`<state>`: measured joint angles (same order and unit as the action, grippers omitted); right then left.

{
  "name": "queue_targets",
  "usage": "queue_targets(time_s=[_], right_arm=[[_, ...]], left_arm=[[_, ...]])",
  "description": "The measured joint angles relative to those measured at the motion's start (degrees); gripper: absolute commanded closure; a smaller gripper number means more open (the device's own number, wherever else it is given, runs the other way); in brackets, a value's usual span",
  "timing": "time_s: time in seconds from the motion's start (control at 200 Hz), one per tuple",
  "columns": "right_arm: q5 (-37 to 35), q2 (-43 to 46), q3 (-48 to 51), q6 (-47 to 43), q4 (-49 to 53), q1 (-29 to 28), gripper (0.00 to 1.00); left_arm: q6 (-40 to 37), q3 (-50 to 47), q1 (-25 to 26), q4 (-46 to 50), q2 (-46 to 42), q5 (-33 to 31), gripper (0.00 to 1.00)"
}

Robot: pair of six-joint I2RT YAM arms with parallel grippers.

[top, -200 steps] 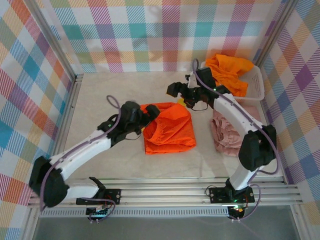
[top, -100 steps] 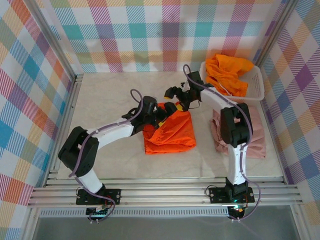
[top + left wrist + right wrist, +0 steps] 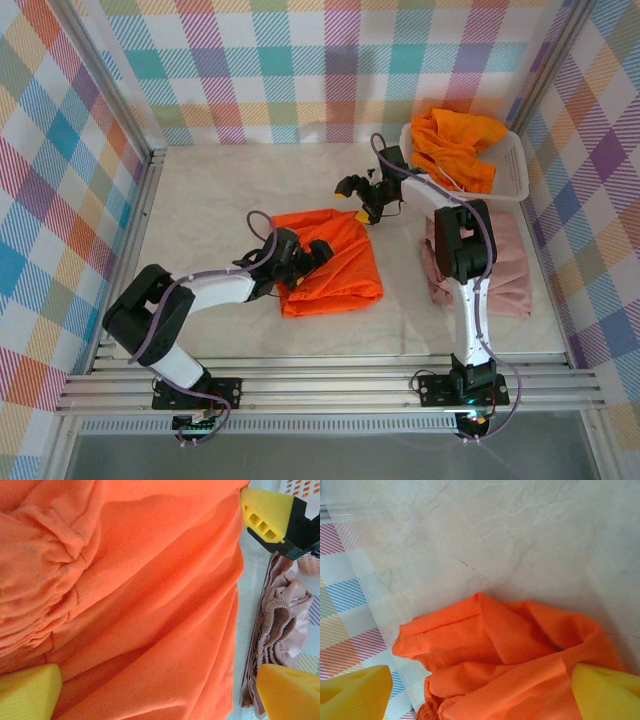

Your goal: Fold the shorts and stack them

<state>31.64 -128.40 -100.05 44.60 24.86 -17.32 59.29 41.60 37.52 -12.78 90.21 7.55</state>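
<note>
— Two grippers; is either holding anything?
— No. The left gripper (image 3: 316, 250) is spread wide over the orange shorts (image 3: 340, 265) mid-table (image 3: 200, 200). The right gripper (image 3: 354, 190) is spread at their far edge. The pink shorts (image 3: 500, 272) lie to the right.

The bright orange cloth shorts (image 3: 330, 262) are plain, like the orange cloth pile (image 3: 455, 145) in the white plastic lattice basket (image 3: 517, 175); the ribbed-waist cloth shorts (image 3: 500, 275) are dusty pink. The desk (image 3: 210, 200) is pale beige, faintly veined. The walls (image 3: 300, 60) are pastel plaid. The left end effector (image 3: 318, 250) and right end effector (image 3: 358, 195) have yellow pads (image 3: 30, 692) on black.
</note>
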Motion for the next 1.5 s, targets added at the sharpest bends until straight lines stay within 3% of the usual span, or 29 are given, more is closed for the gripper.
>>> queue_targets(time_s=[0.18,0.255,0.275,0.4,0.52,0.865,1.105,1.5], right_arm=[[-1.3,5.6,6.0,-2.3,-2.4,0.0,0.06],[-3.8,12.4,10.8,-5.6,-1.9,0.0,0.06],[-4.4,14.1,11.9,-6.5,-1.8,0.0,0.00],[-9.2,27.4,18.4,-13.0,0.0,0.1,0.01],[-11.2,33.7,22.2,-18.2,1.9,0.4,0.00],[-5.4,23.5,24.8,-26.7,9.7,1.2,0.01],[-2.3,17.0,24.7,-28.9,11.7,0.8,0.12],[0.9,15.4,26.0,-27.9,9.2,-3.0,0.25]], left_arm=[[-1.8,3.2,-0.7,8.5,-5.2,-0.8,0.00],[-3.5,7.6,-1.5,12.8,-7.5,-0.7,0.00],[-3.9,9.0,-1.7,13.7,-8.0,-0.5,0.00],[-6.8,16.6,-4.1,16.7,-9.7,0.7,0.00],[-7.9,18.1,-5.8,17.1,-9.2,2.1,0.00],[-7.6,6.9,-6.2,15.3,-0.6,3.8,0.00],[-7.7,3.0,-6.2,11.5,-1.4,3.3,0.00],[-7.7,0.9,-6.3,8.3,-2.0,3.3,0.00]])
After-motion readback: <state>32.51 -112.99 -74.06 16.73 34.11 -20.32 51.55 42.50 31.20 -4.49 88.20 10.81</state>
